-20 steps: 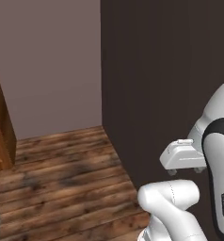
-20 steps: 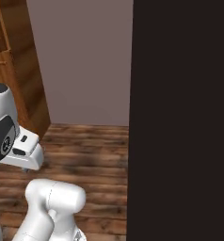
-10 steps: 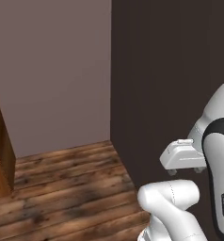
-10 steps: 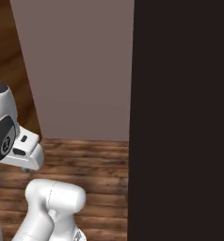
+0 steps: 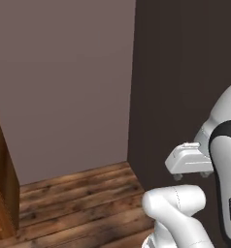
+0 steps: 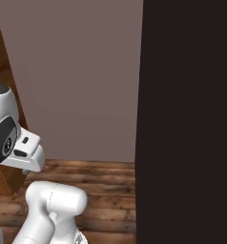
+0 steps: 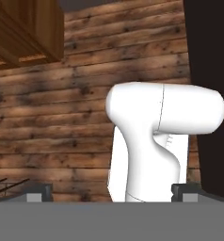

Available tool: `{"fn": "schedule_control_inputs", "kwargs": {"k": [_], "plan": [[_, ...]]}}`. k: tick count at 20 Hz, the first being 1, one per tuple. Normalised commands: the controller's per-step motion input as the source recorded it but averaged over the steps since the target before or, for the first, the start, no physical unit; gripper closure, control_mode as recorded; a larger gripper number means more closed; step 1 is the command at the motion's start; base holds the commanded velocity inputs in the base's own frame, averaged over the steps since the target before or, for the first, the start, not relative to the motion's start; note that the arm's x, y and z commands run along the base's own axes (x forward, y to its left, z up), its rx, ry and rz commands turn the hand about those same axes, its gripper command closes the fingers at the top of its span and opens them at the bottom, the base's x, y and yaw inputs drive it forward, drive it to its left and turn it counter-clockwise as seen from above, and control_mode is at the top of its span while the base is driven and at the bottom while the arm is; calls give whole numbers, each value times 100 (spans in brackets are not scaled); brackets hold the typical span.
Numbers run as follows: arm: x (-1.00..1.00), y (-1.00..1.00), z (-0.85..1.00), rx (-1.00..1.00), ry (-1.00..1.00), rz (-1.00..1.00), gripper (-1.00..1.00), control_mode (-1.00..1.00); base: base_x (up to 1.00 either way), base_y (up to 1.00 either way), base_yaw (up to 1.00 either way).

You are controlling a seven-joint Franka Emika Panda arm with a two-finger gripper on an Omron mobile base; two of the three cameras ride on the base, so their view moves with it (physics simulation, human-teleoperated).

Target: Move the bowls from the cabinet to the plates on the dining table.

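My gripper [image 7: 112,192] points down at the wooden floor and is open, its two dark fingertips [image 7: 38,190] far apart with nothing between them. The arm is folded close over its own base. A brown wooden edge at the far left [image 5: 0,193], which seems to be part of the cabinet, also shows as a wooden box corner [image 7: 24,28] in the hand view. The bowls, the plates and the dining table are out of view.
A plain mauve wall [image 5: 64,87] stands straight ahead. A tall dark brown panel [image 6: 187,119] fills the right side close to the base. Plank floor [image 5: 74,198] runs between the base and the wall.
The whole picture has shifted: the base has driven closer to the wall. The wooden edge has slid towards the left border and less floor shows. The arm and the gripper hold the same pose.
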Motion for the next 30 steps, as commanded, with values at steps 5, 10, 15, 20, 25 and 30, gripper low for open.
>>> {"fn": "schedule_control_inputs", "kwargs": {"k": [5, 10, 15, 20, 25, 30], "plan": [[0, 0, 0, 0, 0, 0, -100, 100, 4, 79, -8], [0, 0, 0, 0, 0, 0, -100, 100, -4, 87, -12], [0, 0, 0, 0, 0, 0, -100, 100, -3, 82, -12], [0, 0, 0, 0, 0, 0, -100, 100, -2, 77, -14], [0, 0, 0, 0, 0, 0, -100, 100, -12, 67, -14], [0, 0, 0, 0, 0, 0, -100, 100, -23, 59, -12]]}}
